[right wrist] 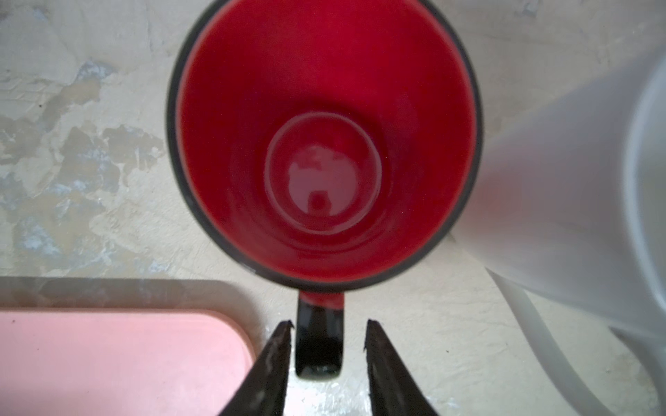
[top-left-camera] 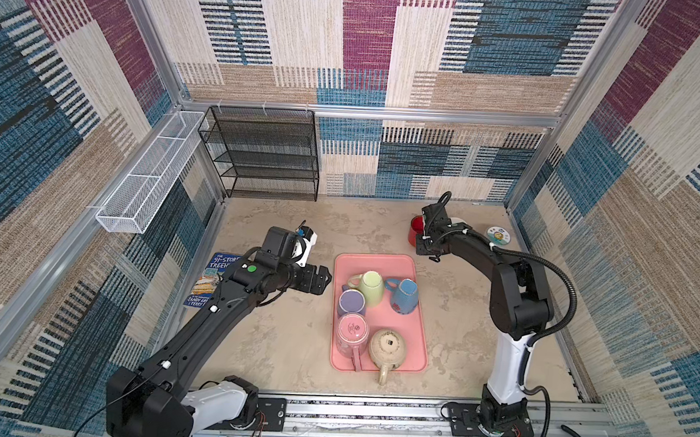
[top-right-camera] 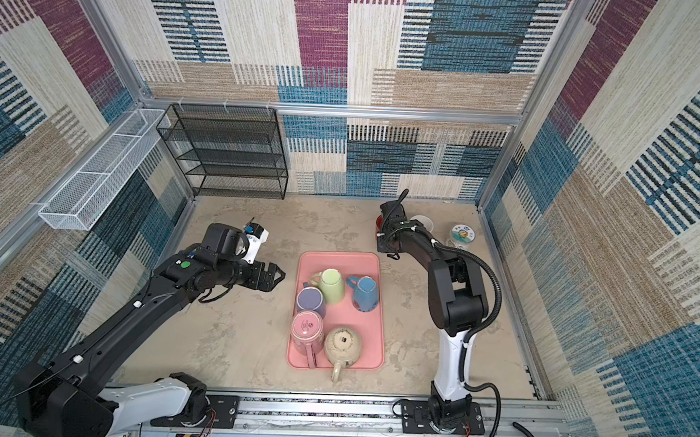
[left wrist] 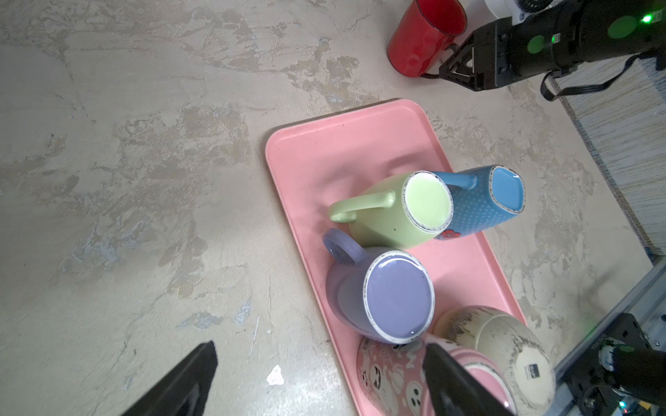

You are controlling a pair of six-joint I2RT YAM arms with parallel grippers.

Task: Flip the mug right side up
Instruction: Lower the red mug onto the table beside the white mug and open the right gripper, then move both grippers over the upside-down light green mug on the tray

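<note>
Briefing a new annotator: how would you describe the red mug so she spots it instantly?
Find the pink tray mid-table. Past its far right corner stands the red mug, the right gripper open around its dark handle. It is the only red one, mouth up; the tray's mugs show their bottoms.

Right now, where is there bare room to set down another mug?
Bare table between the black rack and the pink tray; also right of the tray. Crowded: mugs on the tray, red mug by the right gripper.

Beige tabletop (top-left-camera: 290, 349), pink tray (top-left-camera: 378, 267), upright red mug (top-left-camera: 415, 232), book (top-left-camera: 211, 279), perhaps a tin (top-left-camera: 498, 235)
</note>
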